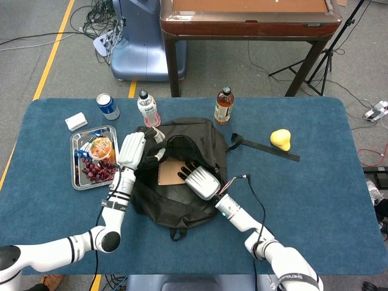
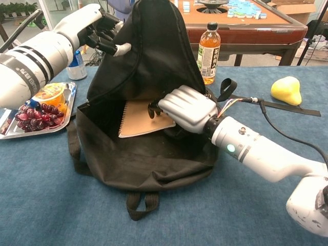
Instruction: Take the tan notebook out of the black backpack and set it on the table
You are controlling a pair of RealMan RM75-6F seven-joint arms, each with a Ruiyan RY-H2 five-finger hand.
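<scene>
The black backpack (image 1: 182,194) lies in the middle of the blue table, its mouth held wide. My left hand (image 1: 132,150) grips the backpack's upper flap (image 2: 148,61) and holds it raised; in the chest view this left hand (image 2: 97,28) is at the top left. The tan spiral notebook (image 1: 168,173) sits inside the opening, its right side tipped up. My right hand (image 1: 202,180) reaches into the bag. In the chest view the right hand (image 2: 185,108) covers the right edge of the notebook (image 2: 138,120), dark fingertips curled on the cover and the thumb hidden beneath.
A metal tray (image 1: 74,163) of grapes and fruit lies left of the bag, also low at the left as the tray (image 2: 72,100). Behind stand a can (image 1: 108,106), a pink-labelled bottle (image 1: 148,109) and a tea bottle (image 1: 224,105). A yellow pear (image 1: 280,139) and a black strap (image 1: 267,148) lie right.
</scene>
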